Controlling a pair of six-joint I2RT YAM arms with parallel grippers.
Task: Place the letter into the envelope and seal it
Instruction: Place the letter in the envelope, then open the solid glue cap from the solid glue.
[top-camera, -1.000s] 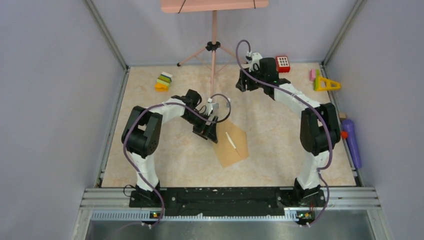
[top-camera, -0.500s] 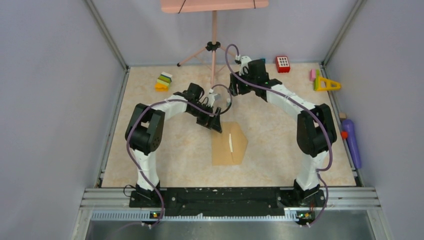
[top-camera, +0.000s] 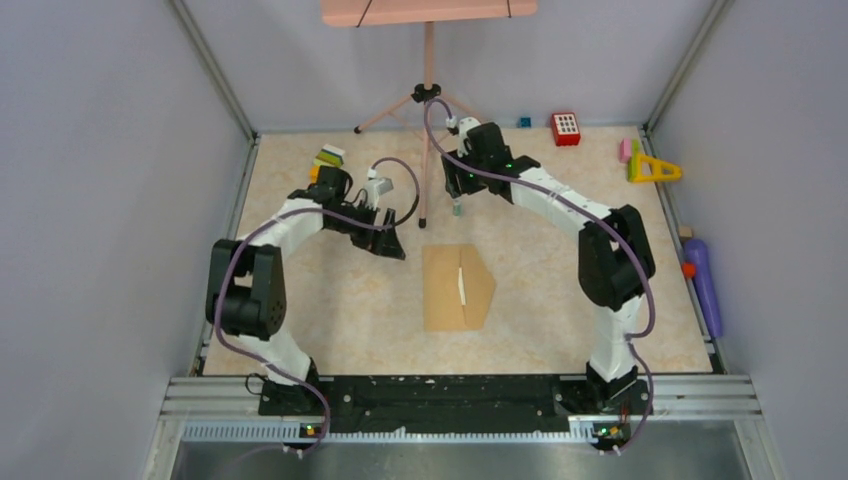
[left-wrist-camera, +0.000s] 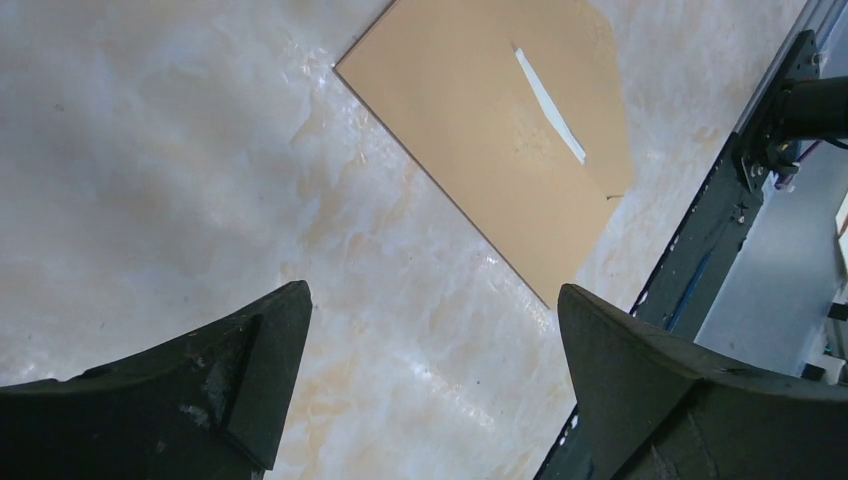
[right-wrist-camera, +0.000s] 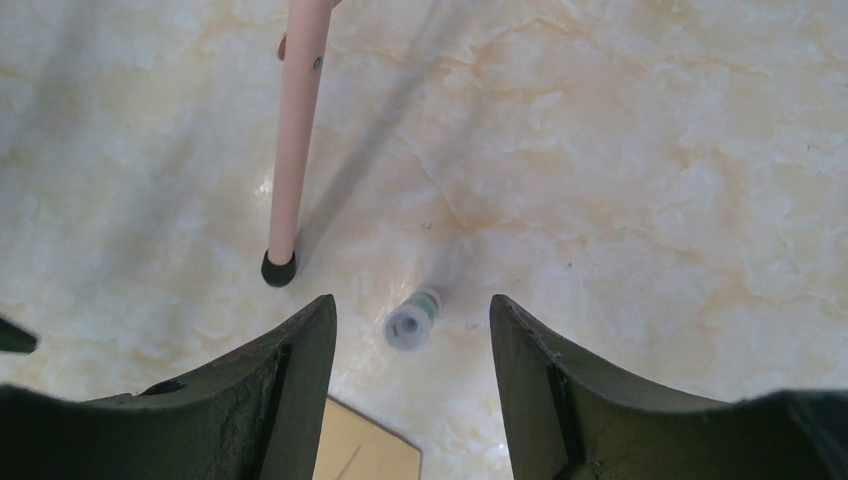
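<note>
The brown envelope (top-camera: 455, 288) lies flat mid-table, its triangular flap pointing right with a white strip (top-camera: 461, 285) along the fold. In the left wrist view the envelope (left-wrist-camera: 480, 140) shows above the fingers. The letter is inside the envelope. My left gripper (top-camera: 392, 244) hovers open to the envelope's upper left, nothing between its fingers (left-wrist-camera: 432, 292). Behind the envelope, my right gripper (top-camera: 455, 188) stands open over a small white-and-green tube (right-wrist-camera: 412, 321) upright on the table, with its fingers (right-wrist-camera: 411, 302) apart from the tube. An envelope corner (right-wrist-camera: 368, 456) peeks in below.
A pink tripod stand (top-camera: 427, 95) has one leg (right-wrist-camera: 296, 130) ending in a black foot (right-wrist-camera: 278, 268) just left of the right gripper. Coloured blocks (top-camera: 328, 160), a red block (top-camera: 566, 127), a yellow triangle (top-camera: 653, 168) and a purple bottle (top-camera: 703, 280) lie along the back and right edges.
The envelope was turned square to the table. My left arm then drew back to the left, off the envelope. My right arm swung left to above the small tube.
</note>
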